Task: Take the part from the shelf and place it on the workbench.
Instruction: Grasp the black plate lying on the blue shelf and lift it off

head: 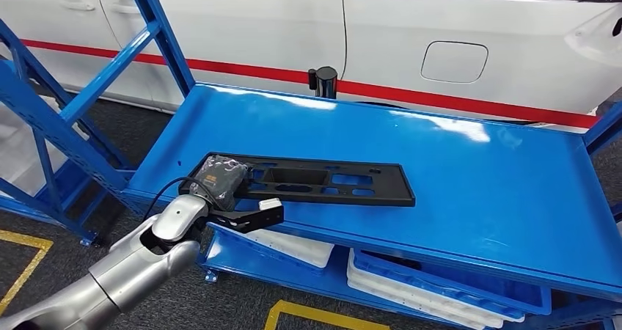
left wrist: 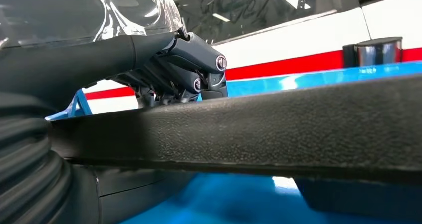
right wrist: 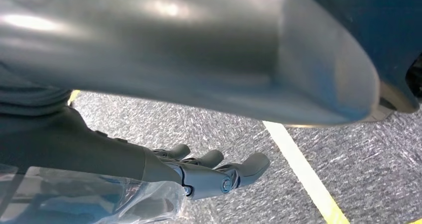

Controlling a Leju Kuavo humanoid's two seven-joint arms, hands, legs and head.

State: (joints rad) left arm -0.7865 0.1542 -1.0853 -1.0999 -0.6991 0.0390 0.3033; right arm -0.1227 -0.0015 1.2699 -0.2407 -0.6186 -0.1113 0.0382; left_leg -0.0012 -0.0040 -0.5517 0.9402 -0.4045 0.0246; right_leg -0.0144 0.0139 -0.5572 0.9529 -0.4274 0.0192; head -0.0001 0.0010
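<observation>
The part (head: pixel 330 183) is a long flat black plastic frame with several cut-outs. It lies on the blue shelf board (head: pixel 469 161), its left end at the board's front edge. My left hand (head: pixel 220 177), wrapped in clear plastic, sits on that left end. In the left wrist view its dark fingers (left wrist: pixel 194 67) lie over the top of the part's rough black edge (left wrist: pixel 278 129), with the thumb side under it, so the hand grips the part. My right hand (right wrist: pixel 204 174) hangs over the grey floor, fingers apart, holding nothing.
Blue shelf uprights and braces (head: pixel 81 95) stand at the left. White trays (head: pixel 411 286) lie on the lower shelf. A white car with a red stripe (head: pixel 381 37) stands behind, and a black post (head: pixel 323 81) at the shelf's back edge. Yellow lines (head: pixel 293 312) mark the floor.
</observation>
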